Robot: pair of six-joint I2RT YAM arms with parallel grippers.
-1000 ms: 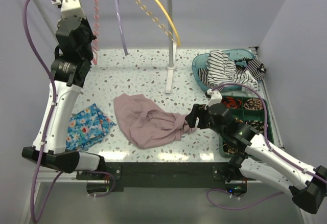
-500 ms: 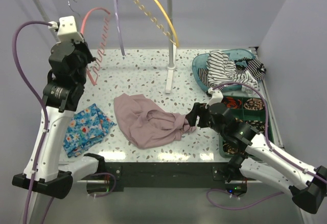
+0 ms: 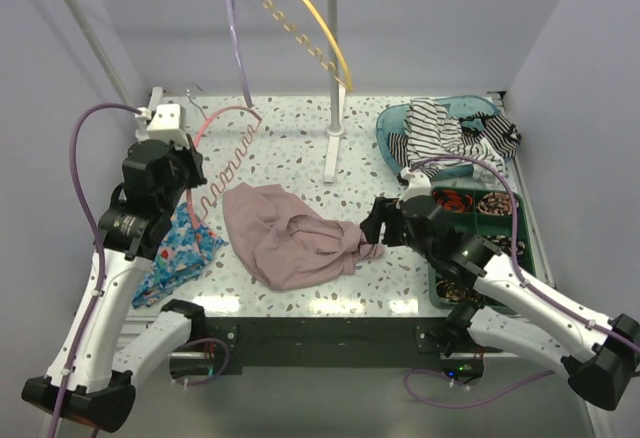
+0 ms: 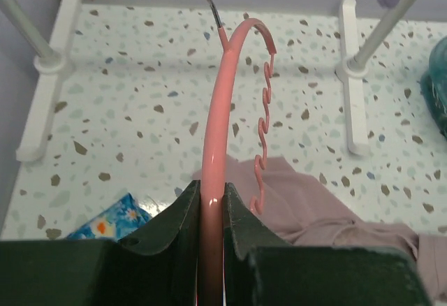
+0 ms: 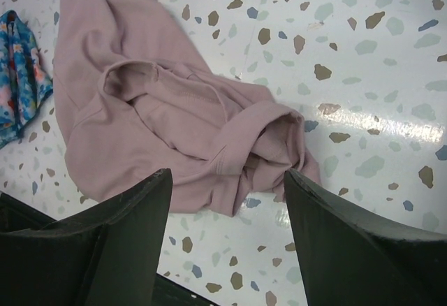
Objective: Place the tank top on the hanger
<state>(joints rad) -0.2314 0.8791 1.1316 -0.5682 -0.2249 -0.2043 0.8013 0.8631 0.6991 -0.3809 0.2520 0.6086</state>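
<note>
Dusty-pink and limp, the tank top point(image 3: 285, 238) lies crumpled on the table point(image 3: 290, 128) on the near side of the white post point(image 3: 334, 123). It looks light and floppy, so a shoulder strap or the neckline rim seems the surest hold. The coral hanger point(image 4: 214, 124), left of the post, looks thin, stiff and smooth, and the left gripper point(image 4: 211, 198) is clamped on its rim. The right gripper point(image 5: 227, 177) hangs near-right of the post, fingers wide apart over the top's bunched end.

Robot lab test cell: plain lilac-grey panel walls point(image 3: 560, 18) enclose white speckled terrazzo tabletop point(image 3: 290, 128); white-and-black robot arms point(image 3: 100, 288) bolted at 6 o'clock edge.
</note>
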